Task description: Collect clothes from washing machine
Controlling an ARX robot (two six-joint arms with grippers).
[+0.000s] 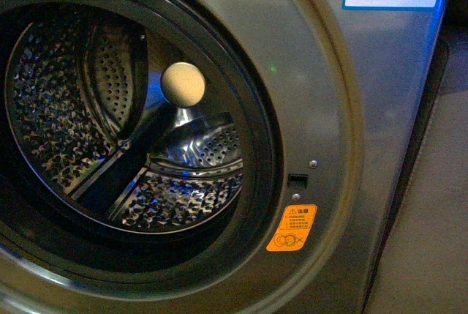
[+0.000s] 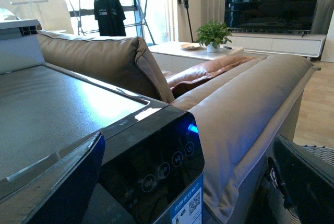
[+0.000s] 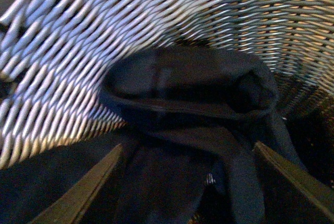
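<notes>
The washing machine is seen empty; the clothes are laid in the basket under the spread right gripper; the left gripper is likewise spread.

Front close at washing machine, left wrist over it, right wrist inside basket.

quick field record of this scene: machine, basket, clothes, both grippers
machine: washing machine, drum shows no clothes
basket: woven basket, holding the laundry
clothes: dark clothes bunched inside the basket
right: right gripper open, fingers apart over the clothes
left: left gripper open, holding nothing, beside the machine's top
</notes>
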